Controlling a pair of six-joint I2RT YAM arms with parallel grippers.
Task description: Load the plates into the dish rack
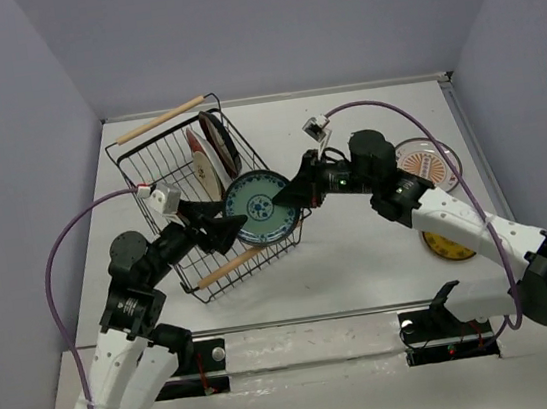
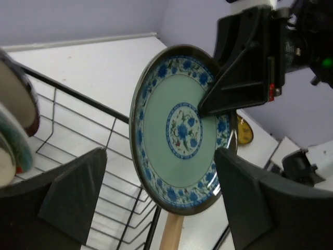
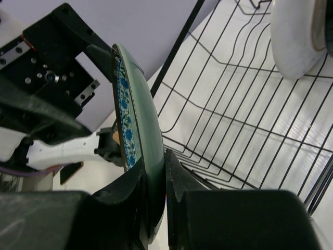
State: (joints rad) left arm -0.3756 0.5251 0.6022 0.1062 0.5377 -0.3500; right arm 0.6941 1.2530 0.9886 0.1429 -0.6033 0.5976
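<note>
The teal-blue plate [image 1: 259,206] is held upright on its edge over the dish rack [image 1: 169,163], at about 4 o'clock from the rack's middle, just above the near wooden handle [image 1: 231,265]. It is clenched by the right gripper [image 1: 288,198], whose fingers are pressed on both faces at the plate's 3 o'clock rim; the rim grip appears chosen so that the plate can be lowered edge-first between the wires. The left gripper [image 1: 231,225] is released: its fingers are spread wide at the plate's 9 o'clock side, and no contact with the plate is seen, so it is judged to have just handed it over to the right gripper and to be drawing away.

The standing plates [image 1: 211,154] are leaned together at the rack's 12 o'clock end, which leaves open wire floor between them and the held plate. The rack's near rim and handle lie directly under the plate's lower edge and would be struck if it were dropped short. Two more, the sunburst plate [image 1: 429,159] and the yellow plate [image 1: 447,245], are left on the table [image 1: 362,263] at 3 to 4 o'clock, partly covered by the right arm
</note>
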